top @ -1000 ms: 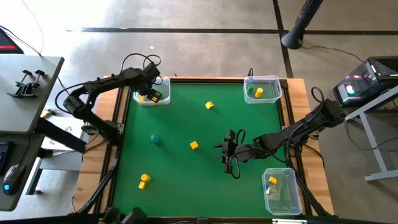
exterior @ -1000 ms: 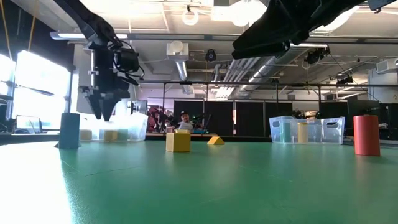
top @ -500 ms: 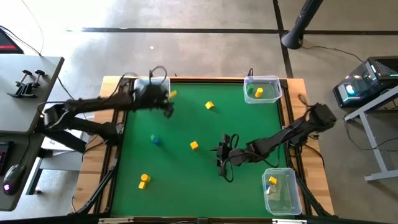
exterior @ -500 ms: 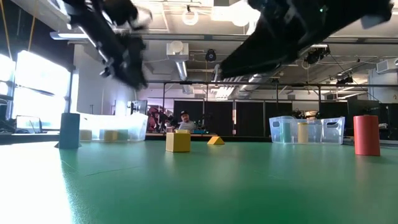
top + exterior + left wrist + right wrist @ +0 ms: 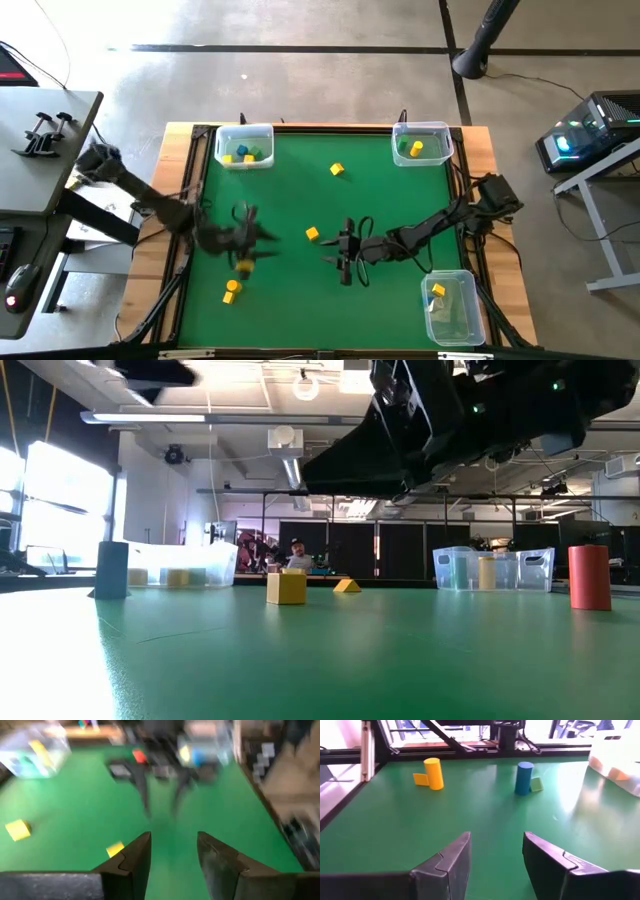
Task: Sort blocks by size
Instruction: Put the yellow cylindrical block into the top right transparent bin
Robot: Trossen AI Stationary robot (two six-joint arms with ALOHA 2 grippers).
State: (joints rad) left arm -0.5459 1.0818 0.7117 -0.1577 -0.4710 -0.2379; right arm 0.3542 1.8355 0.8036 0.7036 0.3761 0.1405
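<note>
Left gripper [image 5: 243, 240] blurred, fingers apart, empty; right gripper [image 5: 343, 255] fingers apart, empty.

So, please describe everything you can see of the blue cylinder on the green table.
The blue cylinder is a small solid-coloured block with a round flat top, standing upright on the green table. Its surface looks smooth and matte. A smaller green block sits right beside its base, apparently touching it. No gripper touches it. In the low view it shows as a dark upright block.
</note>
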